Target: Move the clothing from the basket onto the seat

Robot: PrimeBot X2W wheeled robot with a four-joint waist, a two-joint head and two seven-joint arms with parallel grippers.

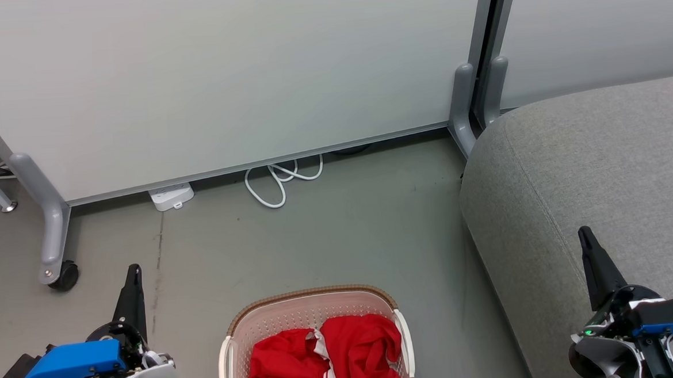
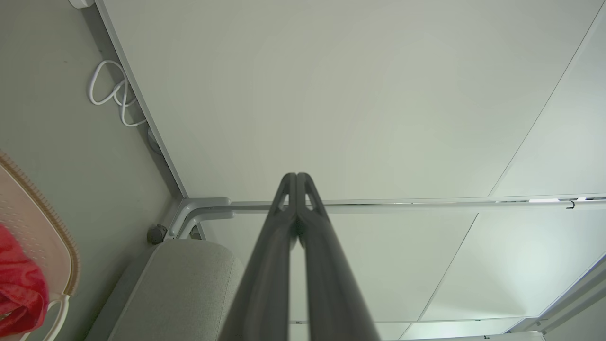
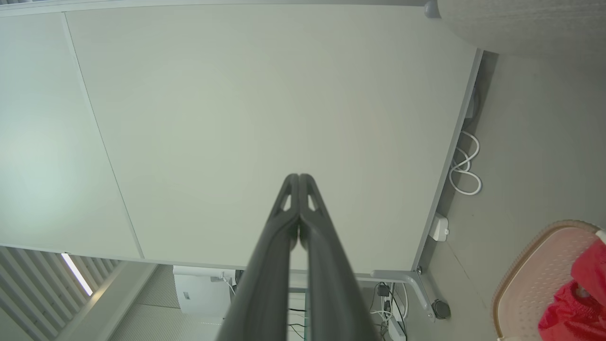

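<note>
Down at the bottom of the head view, we see the cream-white perforated plastic laundry basket with a brown woven-look rim (image 1: pixel 313 294) on the grey floor (image 1: pixel 327 235). The two crumpled bright red fabric garments with white striped trim (image 1: pixel 350 349) lie inside it. To its right, near but apart, is the large grey woven-fabric sofa seat (image 1: pixel 600 169), with none of the clothing on it. Our left gripper (image 1: pixel 135 270) hangs left of the basket, and our right gripper (image 1: pixel 584 232) shows against the seat.

Along the left wrist view, the long dark fingers (image 2: pixel 272 265) are pressed together, holding nothing.

Along the right wrist view we find the same: jaws closed and empty.

We judge the garments tangled. One pinch might lift both, and the trailing one could catch the rim, tip the light basket, or drop onto the floor short of the seat.
</note>
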